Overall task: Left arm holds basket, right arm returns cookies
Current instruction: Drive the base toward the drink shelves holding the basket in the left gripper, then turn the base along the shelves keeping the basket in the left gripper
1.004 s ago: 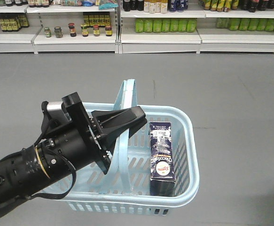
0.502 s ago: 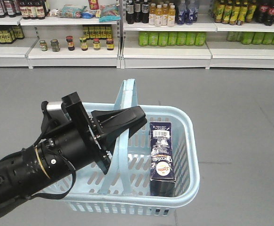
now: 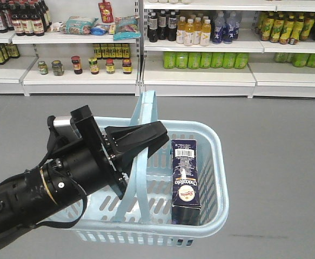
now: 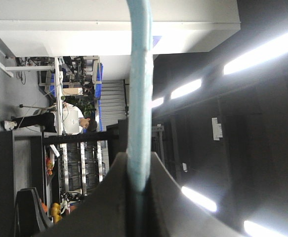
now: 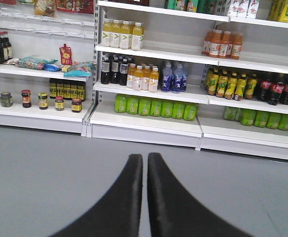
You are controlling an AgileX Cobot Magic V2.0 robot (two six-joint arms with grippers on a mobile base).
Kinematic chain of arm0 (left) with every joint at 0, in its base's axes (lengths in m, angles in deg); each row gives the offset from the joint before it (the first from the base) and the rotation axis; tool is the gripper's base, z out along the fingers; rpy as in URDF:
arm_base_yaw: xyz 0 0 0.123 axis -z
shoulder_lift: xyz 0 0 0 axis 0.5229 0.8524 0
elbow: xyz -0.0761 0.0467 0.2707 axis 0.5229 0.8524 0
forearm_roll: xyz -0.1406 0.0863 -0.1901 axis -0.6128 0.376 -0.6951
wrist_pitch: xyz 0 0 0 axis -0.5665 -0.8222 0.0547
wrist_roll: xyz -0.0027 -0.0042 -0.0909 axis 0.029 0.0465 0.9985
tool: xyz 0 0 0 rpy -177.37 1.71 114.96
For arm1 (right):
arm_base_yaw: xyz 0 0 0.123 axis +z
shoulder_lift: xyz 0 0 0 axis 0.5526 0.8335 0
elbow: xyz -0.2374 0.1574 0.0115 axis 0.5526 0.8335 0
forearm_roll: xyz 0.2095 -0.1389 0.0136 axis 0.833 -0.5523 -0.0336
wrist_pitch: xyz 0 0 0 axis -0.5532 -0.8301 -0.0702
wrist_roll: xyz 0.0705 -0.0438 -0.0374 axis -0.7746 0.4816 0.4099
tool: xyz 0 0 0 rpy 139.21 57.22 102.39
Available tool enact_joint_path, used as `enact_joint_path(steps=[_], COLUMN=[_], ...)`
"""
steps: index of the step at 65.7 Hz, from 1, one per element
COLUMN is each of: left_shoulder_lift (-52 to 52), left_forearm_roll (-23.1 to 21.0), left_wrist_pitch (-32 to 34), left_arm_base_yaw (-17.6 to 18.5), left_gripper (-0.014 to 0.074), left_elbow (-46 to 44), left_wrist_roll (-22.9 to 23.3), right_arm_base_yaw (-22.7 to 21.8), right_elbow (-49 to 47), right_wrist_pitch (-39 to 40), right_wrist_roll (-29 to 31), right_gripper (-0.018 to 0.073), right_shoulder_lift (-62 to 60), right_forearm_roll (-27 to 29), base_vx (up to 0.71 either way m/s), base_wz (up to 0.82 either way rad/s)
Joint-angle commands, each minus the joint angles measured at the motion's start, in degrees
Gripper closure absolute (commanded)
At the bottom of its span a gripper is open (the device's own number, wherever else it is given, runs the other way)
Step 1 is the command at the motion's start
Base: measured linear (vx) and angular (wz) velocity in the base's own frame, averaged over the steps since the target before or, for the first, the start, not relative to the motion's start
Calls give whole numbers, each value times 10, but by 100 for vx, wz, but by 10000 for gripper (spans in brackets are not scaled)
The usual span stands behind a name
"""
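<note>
The light blue basket [image 3: 216, 162] hangs in the front view from its pale blue handle [image 3: 146, 118]. My left arm [image 3: 65, 183], black with a yellow ring, reaches in from the lower left; its gripper [image 3: 154, 135] is shut on the handle, which shows as a blue strip [image 4: 139, 98] between the fingers in the left wrist view. The dark navy cookies carton [image 3: 185, 172] stands upright in the basket's right half. My right gripper [image 5: 145, 163] shows only in its own wrist view, shut and empty, pointing at the shelves. The right arm is out of the front view.
White store shelves [image 3: 200, 75] run across the back with green and yellow drink bottles [image 5: 153, 106], dark bottles [image 3: 27, 21], jars [image 3: 92, 65] and snack bags. Grey floor [image 3: 276, 140] lies between me and the shelves.
The shelves have come lower and larger in the front view, so the base has moved toward them. The basket, carton and left gripper keep the same hold.
</note>
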Motion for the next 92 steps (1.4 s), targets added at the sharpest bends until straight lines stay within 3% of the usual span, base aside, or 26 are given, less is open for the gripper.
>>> enact_joint_path(steps=[1,92], left_shoulder_lift=[-23,-23], left_forearm_roll=[-26,-26], left_wrist_pitch=[66,65], left_arm_base_yaw=[4,4], left_gripper=[599,599], left_elbow=[-16,-16], left_wrist_roll=[0,0], right_arm_base_yaw=[-1,-1], right_elbow=[10,10], right_wrist_pitch=[44,44], right_wrist_roll=[3,3], right_gripper=[562,562], right_shoulder_lift=[-6,-6], right_forearm_roll=[-3,-3], base_vx=[55,51], base_wz=[0,-3])
